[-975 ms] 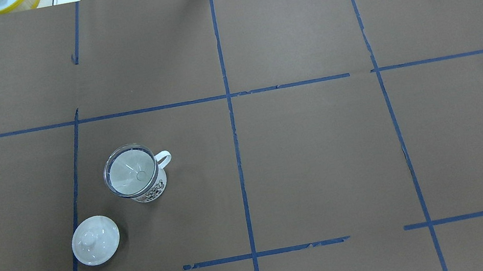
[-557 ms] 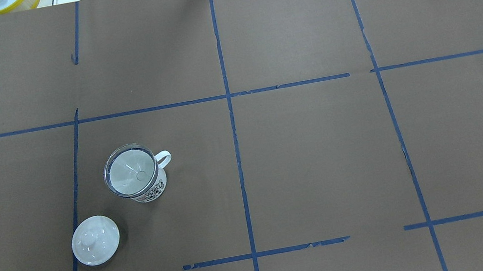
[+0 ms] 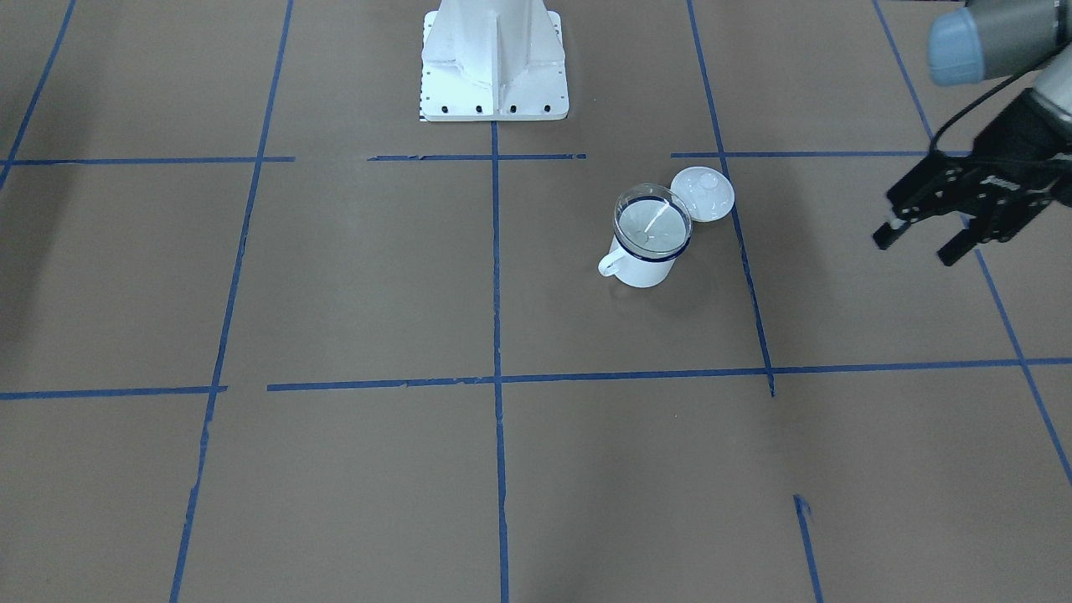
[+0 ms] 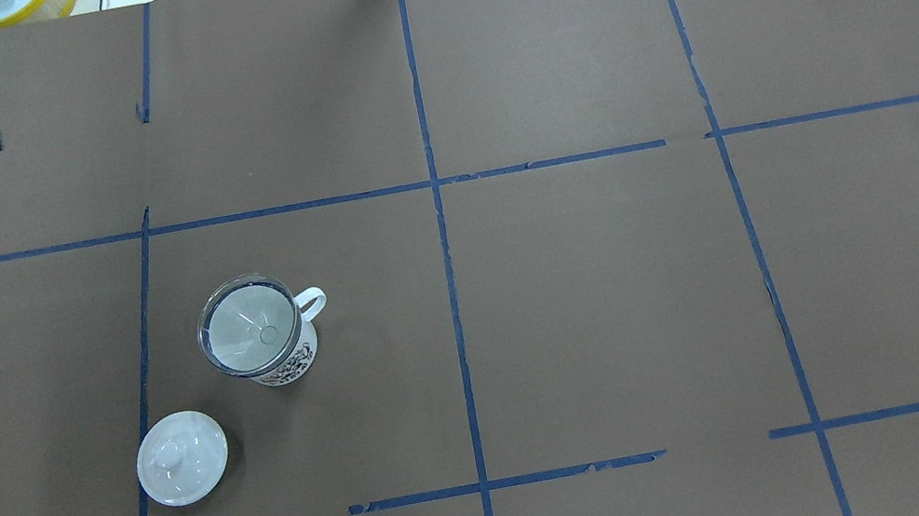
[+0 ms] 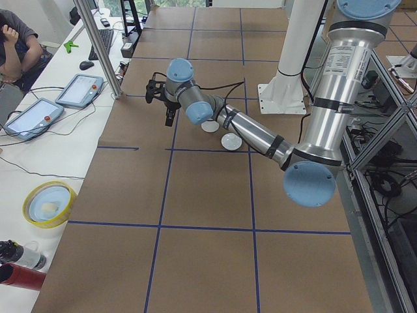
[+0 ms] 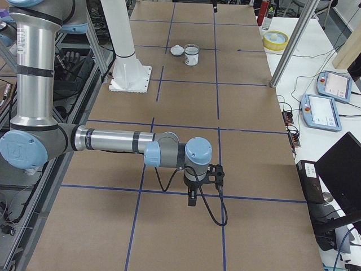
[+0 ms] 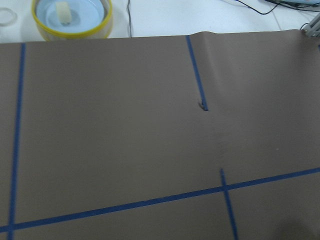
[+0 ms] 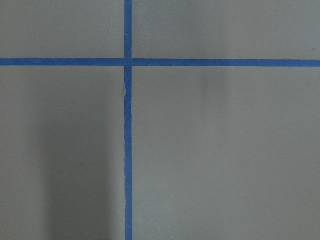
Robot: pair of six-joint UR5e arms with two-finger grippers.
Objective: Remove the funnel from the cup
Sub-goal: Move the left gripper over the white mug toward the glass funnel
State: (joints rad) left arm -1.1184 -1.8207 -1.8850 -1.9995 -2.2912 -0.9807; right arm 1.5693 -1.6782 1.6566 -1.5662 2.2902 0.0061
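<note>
Clear plastic funnel (image 4: 250, 328) sits seated in the cup (image 4: 291, 360) on the counter (image 4: 616, 287), white lid (image 4: 182, 458) near. Nothing removed yet; reach, grasp and lift all left. Left tool (image 3: 914, 248) jaws spread, empty, well apart from cup. Right tool (image 6: 192, 199) far off, jaws open.

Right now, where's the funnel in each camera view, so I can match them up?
Front-facing: funnel right of centre, seated in the cup.
Overhead: left of centre.
Exterior left: cup upper centre; funnel too small to tell.
Exterior right: far, top centre.
Both wrist views: not in view.
Shared landmark: the white knobbed lid beside the cup.
</note>
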